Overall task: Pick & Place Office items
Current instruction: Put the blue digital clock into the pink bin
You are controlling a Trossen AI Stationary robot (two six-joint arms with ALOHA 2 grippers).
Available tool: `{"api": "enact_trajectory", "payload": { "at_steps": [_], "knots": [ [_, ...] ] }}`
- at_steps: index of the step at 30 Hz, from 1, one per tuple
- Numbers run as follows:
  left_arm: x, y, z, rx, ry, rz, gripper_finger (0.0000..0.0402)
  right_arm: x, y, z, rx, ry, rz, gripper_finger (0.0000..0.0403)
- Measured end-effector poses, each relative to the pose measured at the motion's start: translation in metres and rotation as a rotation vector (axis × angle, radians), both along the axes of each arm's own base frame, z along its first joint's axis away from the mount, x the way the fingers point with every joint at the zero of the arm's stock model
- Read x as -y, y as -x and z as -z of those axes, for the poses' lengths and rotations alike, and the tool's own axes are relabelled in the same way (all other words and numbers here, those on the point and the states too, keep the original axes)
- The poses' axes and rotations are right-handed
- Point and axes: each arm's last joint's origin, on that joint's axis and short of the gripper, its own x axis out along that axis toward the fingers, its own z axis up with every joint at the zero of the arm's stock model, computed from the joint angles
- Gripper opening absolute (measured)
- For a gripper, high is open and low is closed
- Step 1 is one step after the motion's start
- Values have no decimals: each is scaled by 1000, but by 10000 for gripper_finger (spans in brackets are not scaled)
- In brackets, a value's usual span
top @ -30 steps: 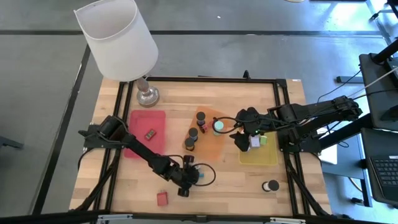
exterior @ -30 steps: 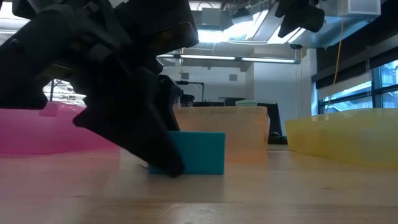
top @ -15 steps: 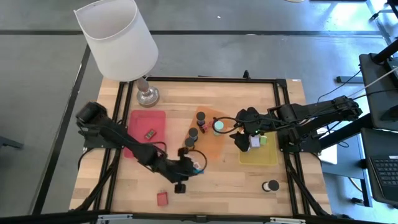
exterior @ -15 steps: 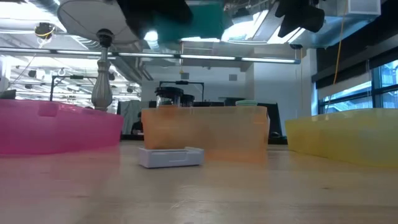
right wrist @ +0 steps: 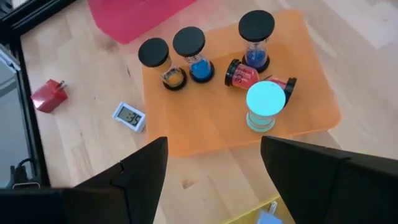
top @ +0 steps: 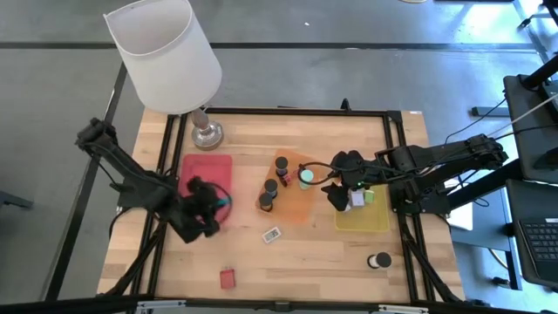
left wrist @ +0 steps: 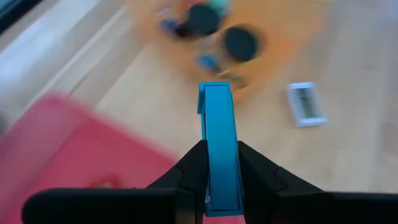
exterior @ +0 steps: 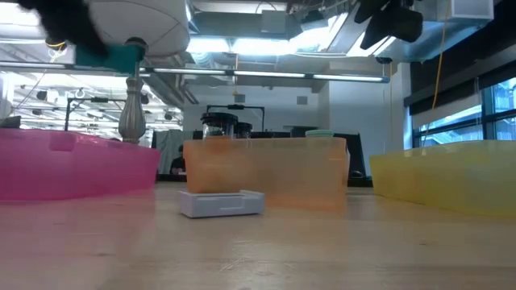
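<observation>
Hourglasses (right wrist: 189,53) on orange tray (right wrist: 311,93)

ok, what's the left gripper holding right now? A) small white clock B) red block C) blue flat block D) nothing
C: the left wrist view shows the left gripper shut on a blue flat block held edge-on between its fingers, while the white clock lies on the table and the red block sits apart near the table's front edge.
</observation>
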Motion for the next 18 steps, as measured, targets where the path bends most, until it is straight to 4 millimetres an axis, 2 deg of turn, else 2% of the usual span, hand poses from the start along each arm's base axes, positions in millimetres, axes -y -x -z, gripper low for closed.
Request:
{"api": "enact_trajectory", "payload": {
  "at_steps": [4,8,10,15,18],
  "knots": [
    [-20,26,33,35,81,-191,62,0,0,0,4,-7,23,261],
    [-38,38,65,70,162,-423,62,0,0,0,9,-21,53,261],
    [-43,42,76,44,189,-484,62,1,0,0,14,-22,73,261],
    [-47,47,92,-94,214,-481,61,1,0,0,18,-35,97,261],
    [-50,47,94,-97,206,-505,61,1,0,0,24,-28,106,261]
  ]
}}
